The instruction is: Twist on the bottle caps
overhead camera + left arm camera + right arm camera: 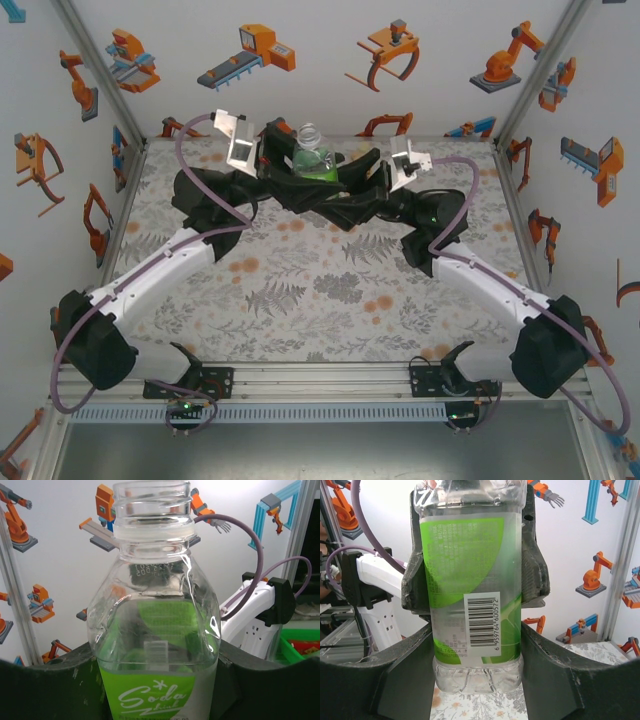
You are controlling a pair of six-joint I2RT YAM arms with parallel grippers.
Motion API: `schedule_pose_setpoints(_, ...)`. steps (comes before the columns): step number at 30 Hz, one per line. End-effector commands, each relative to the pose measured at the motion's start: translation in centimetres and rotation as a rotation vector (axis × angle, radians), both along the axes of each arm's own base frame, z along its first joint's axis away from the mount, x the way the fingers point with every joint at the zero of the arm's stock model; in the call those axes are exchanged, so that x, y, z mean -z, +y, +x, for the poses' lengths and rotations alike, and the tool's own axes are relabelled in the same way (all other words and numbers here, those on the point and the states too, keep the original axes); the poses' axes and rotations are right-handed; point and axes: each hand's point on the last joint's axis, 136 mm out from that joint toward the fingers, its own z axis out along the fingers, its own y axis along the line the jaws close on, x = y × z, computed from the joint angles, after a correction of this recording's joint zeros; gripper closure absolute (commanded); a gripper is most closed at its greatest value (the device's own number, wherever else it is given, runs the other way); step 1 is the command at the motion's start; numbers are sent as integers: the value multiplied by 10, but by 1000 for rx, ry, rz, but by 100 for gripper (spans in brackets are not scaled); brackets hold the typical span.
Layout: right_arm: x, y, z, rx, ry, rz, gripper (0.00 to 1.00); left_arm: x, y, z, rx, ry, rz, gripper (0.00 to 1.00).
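Note:
One bottle [312, 150], clear with a green "Soda" label, is held upright high above the back middle of the table, between both grippers. Its threaded neck [151, 502] is bare, with no cap on it. My left gripper [157, 695] is shut on the bottle [155, 630] just below its shoulder, a dark finger pressed against each side. My right gripper [477, 675] is shut on the bottle [470, 580] lower down, near the barcode and base. From above, the left gripper [288, 165] and the right gripper [345, 172] meet at the bottle. The bottle caps are out of view.
The floral tablecloth [300, 290] spreads in front of the arms. White walls with robot stickers and aluminium posts [130, 110] close in the back and sides. A green bin [300, 650] lies beyond the right arm.

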Motion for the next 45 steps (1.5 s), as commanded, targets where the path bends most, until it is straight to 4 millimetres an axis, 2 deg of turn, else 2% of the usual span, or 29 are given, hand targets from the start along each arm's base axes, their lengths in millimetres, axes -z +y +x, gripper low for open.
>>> schedule_pose_setpoints(1, -14, -11, -17, 38, -95, 35, 38, -17, 11, -3, -60, -57, 4, 63)
schedule_pose_setpoints(3, -9, -13, -14, 78, -92, 24, 30, -16, 12, 1, -93, -51, 45, 68)
schedule_pose_setpoints(6, 0, -15, -7, 149, -82, -5, 24, -12, 18, 10, -155, -38, 106, 77)
schedule_pose_setpoints(12, 24, -17, 6, 252, -34, -102, 24, 2, 34, 19, -261, -19, 216, 83)
schedule_pose_setpoints(17, 50, -17, 26, 346, 63, -217, 27, 21, 56, 37, -346, 66, 328, 98)
schedule_pose_setpoints(22, 90, -14, 48, 455, 212, -401, 33, 43, 87, 58, -439, 167, 408, 98)
schedule_pose_setpoints(26, 127, -17, 66, 546, 370, -528, 39, 72, 117, 97, -629, 378, 489, 100)
schedule_pose_setpoints(30, 157, -16, 73, 603, 471, -627, 43, 101, 125, 111, -676, 445, 555, 100)
schedule_pose_setpoints(32, 171, -11, 72, 628, 501, -680, 44, 116, 132, 119, -735, 461, 559, 100)
schedule_pose_setpoints(36, 195, 6, 64, 623, 603, -759, 46, 150, 159, 143, -912, 611, 612, 100)
schedule_pose_setpoints(45, 270, 52, 41, 585, 781, -975, 47, 226, 186, 156, -1061, 778, 786, 100)
